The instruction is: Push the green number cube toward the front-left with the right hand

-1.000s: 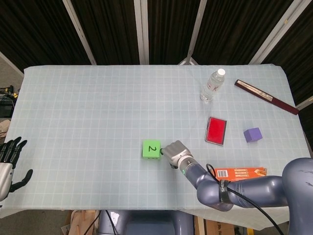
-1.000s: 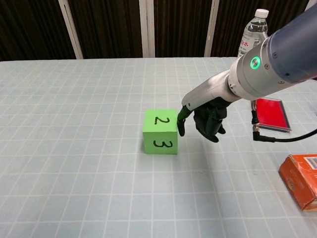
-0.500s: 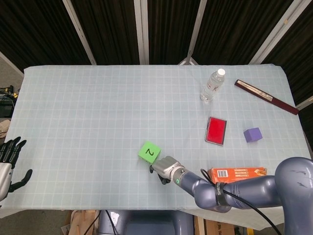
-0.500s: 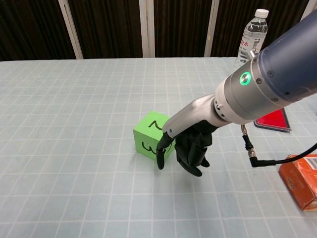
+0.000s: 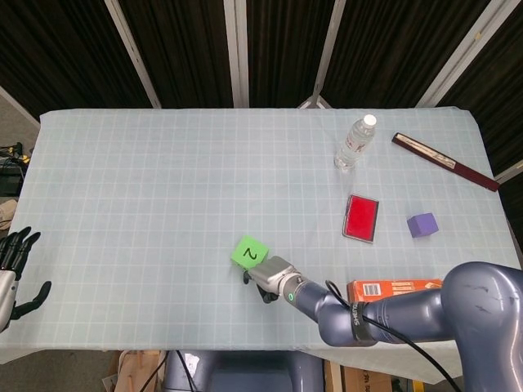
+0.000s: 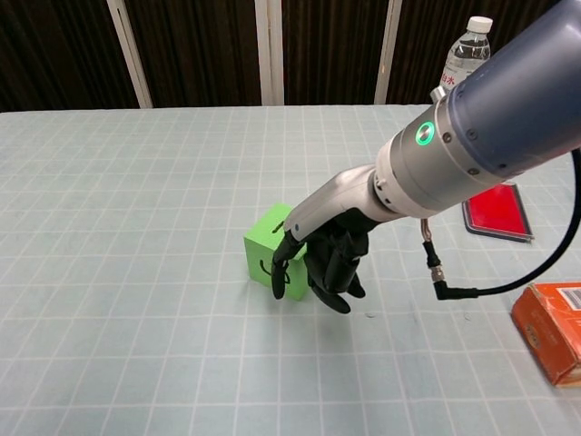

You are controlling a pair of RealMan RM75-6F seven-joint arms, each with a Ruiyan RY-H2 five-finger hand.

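Note:
The green number cube (image 5: 250, 252) (image 6: 264, 251) sits turned corner-on near the table's front middle, a black 2 on its top. My right hand (image 5: 265, 278) (image 6: 324, 260) touches its front-right side with its dark fingers curled in and pointing down; it holds nothing, and it hides part of the cube in the chest view. My left hand (image 5: 14, 265) hangs off the table's front-left edge with its fingers apart and nothing in it.
A water bottle (image 5: 355, 143), a red flat case (image 5: 361, 217), a purple cube (image 5: 422, 224), an orange box (image 5: 394, 290) and a dark long box (image 5: 444, 162) lie on the right side of the white gridded tablecloth (image 5: 147, 188).
My right hand has slid left and toward the front, and its fingers now cover more of the cube. The cube has turned corner-on and shifted slightly to the left.

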